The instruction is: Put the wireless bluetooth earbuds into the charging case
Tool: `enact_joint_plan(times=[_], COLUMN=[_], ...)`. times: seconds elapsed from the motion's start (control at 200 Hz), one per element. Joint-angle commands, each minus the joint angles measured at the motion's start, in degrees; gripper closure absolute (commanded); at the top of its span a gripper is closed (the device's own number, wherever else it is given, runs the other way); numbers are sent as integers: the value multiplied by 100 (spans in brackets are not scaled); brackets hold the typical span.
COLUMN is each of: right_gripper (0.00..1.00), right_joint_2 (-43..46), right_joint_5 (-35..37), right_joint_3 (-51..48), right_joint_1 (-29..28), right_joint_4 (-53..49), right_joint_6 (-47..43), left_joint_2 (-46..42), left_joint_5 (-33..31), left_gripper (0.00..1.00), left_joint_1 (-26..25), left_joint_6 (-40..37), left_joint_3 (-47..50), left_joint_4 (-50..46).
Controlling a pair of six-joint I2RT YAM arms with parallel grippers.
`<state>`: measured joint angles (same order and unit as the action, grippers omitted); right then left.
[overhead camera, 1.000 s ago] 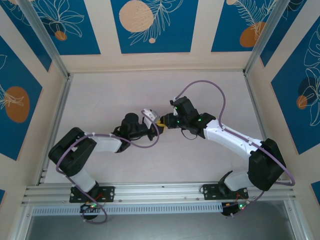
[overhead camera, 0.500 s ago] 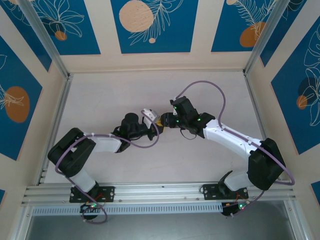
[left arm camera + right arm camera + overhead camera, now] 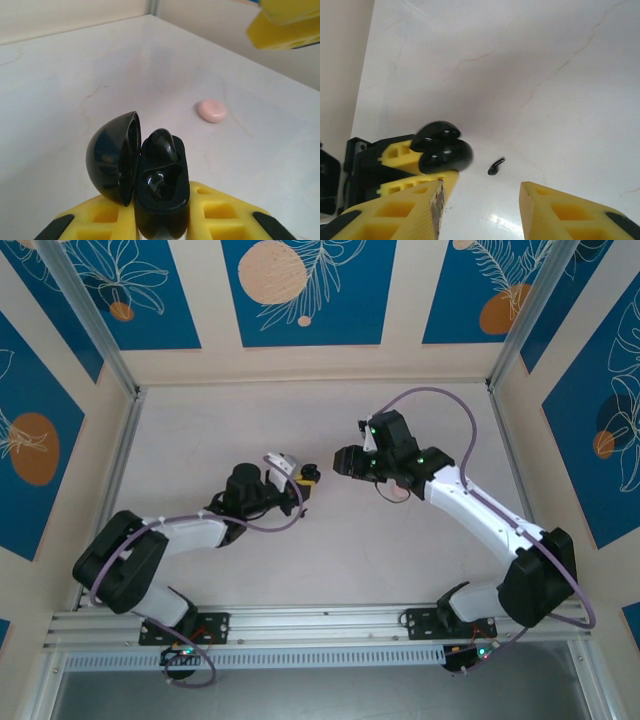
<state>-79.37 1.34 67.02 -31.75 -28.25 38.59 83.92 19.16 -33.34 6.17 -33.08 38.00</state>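
Note:
My left gripper [image 3: 160,212] is shut on the black charging case [image 3: 161,185], which stands with its lid [image 3: 112,157] swung open to the left. One black earbud [image 3: 162,145] sits in the far socket; the near socket [image 3: 157,182] looks glossy and bare. In the top view the left gripper [image 3: 296,480] holds the case [image 3: 308,477] mid-table, and my right gripper [image 3: 343,462] hangs a short way to its right. In the right wrist view the right gripper [image 3: 481,192] is open above a second black earbud [image 3: 495,166] lying on the table beside the case [image 3: 442,147].
A small pale pink rounded piece [image 3: 211,110] lies on the white table [image 3: 75,80] beyond the case; bud or case, I cannot tell. The right gripper's yellow fingers [image 3: 285,25] hang above it. Walls enclose the table [image 3: 200,420] on three sides.
The two grippers, which met at the case, have parted. The right gripper drew back up and to the right; the left gripper carried the case slightly left.

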Motion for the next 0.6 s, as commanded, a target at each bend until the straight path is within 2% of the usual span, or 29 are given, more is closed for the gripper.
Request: enact_joint_plan(times=[0.0,0.16,0.315,0.595], right_gripper=[57,59,60,60], right_joint_2=[-594,-1746,-2771,-4248], right_joint_5=[-685,-1287,-1475,-1782], right_joint_3=[441,1123,1831,2944], right_joint_1=[37,9,-159,-253], right_joint_4=[-960,-1281,-1313,-1524], right_joint_6=[-122,-606,-952,-1670], left_joint_2=[-436,-946,-1325,-1755], left_joint_5=[-394,-563,-610,-606], left_gripper=[78,78,78,78], left_joint_1=[252,675,1013,1477], left_joint_6=[133,351,497,618], left_joint_3=[53,103,76,225], left_joint_4=[-931,-1730,-2462,-2989])
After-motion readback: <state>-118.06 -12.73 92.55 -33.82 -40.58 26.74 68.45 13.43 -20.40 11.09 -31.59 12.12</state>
